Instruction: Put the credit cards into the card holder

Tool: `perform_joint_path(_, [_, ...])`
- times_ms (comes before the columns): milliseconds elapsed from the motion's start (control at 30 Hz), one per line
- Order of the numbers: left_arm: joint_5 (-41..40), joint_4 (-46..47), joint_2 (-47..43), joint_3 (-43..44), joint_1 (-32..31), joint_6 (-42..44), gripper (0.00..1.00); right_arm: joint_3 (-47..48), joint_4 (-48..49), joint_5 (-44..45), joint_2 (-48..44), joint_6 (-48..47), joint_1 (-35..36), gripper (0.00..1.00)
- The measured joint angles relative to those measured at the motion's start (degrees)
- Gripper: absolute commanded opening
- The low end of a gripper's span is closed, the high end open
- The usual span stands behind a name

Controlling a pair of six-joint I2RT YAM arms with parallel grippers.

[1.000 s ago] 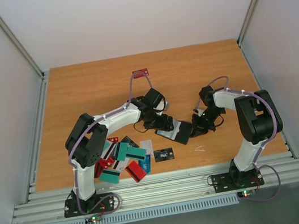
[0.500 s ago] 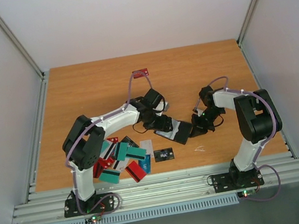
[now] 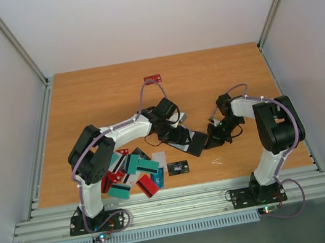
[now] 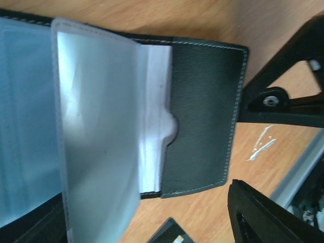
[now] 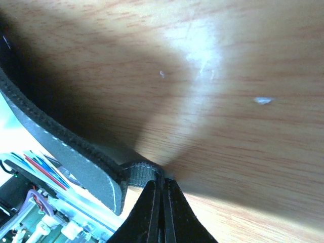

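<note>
While the right gripper [image 3: 214, 138] is clamped tight on the edge of the card holder [image 3: 196, 144], the left gripper [image 3: 177, 136] sits right over the holder's other half w/ its jaws spread wide. The holder lies open roughly mid-desk, between the two arms.

From the right wrist cam you can see the two fingers [image 5: 148, 215] pressed together on the stitched black cover, lifting that edge a bit off the desk [image 3: 97, 101]. The left wrist cam shows the pale inside and a clear sleeve [image 4: 98, 126] standing up from it. Can't tell if the left gripper actually touches that sleeve, the view's too close and blurry tbh.

The credit cards [image 3: 134, 168] are in a messy overlapping pile near the front left, by the left arm's base: teal, red, blue, white, some w/ a dark stripe. A black card [image 3: 178, 167] w/ white print lies flat just right of the pile, apart from the holder. A small red rectangle [image 3: 153, 79] sits by itself well back on the desk. Tiny white scrap [image 3: 217, 161] in front of the holder.
</note>
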Motion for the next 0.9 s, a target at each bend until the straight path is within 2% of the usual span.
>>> perform_joint_path(333, [6.49, 5.99, 0.92, 0.0, -0.26, -1.99, 0.69, 3.93, -0.33, -0.79, 3.34, 1.01, 0.04, 0.04])
perform_joint_path(500, [9.14, 8.31, 3.65, 0.63, -0.61, -3.04, 0.68, 7.13, -0.24, -0.37, 5.35, 1.01, 0.04, 0.09])
perform_joint_path(733, [10.58, 9.29, 7.37, 2.95, -0.63, -4.13, 0.66, 11.26, -0.57, 1.22, 6.88, 0.85, -0.11, 0.26])
perform_joint_path(900, [10.21, 9.51, 9.16, 5.88, -0.52, -4.74, 0.65, 11.45, -1.42, 4.07, 4.2, 0.68, -1.66, 0.36])
